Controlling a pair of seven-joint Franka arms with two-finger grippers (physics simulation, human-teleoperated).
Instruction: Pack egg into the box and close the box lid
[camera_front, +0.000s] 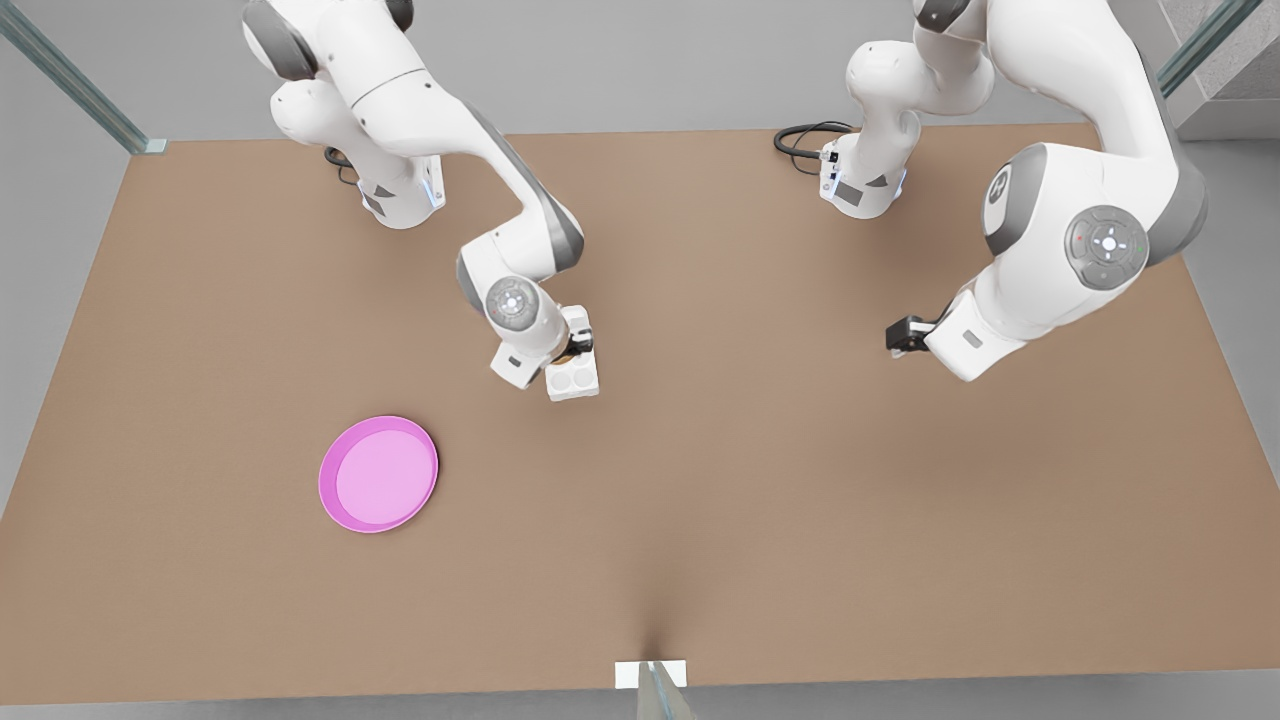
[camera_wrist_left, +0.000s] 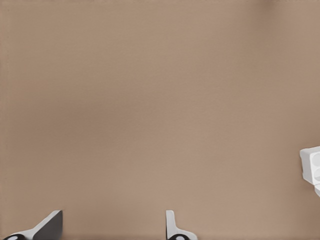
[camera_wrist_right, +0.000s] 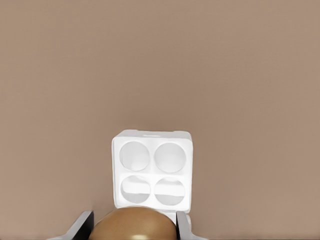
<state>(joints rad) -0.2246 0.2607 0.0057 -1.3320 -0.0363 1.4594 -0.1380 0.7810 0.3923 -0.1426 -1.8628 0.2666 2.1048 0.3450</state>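
Egg (camera_wrist_right: 132, 224) in right end effector (camera_wrist_right: 134, 227), unlabeled.

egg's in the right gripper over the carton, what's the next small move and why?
Probably ease the right gripper down toward one of the nearer cups, then release. It is shut on the egg above the box, whose four cups all look empty and uncovered. The left gripper waits open over bare table, near the front view's right.

White arms (camera_front: 1060, 200), grey joints, black cables (camera_front: 800, 140)
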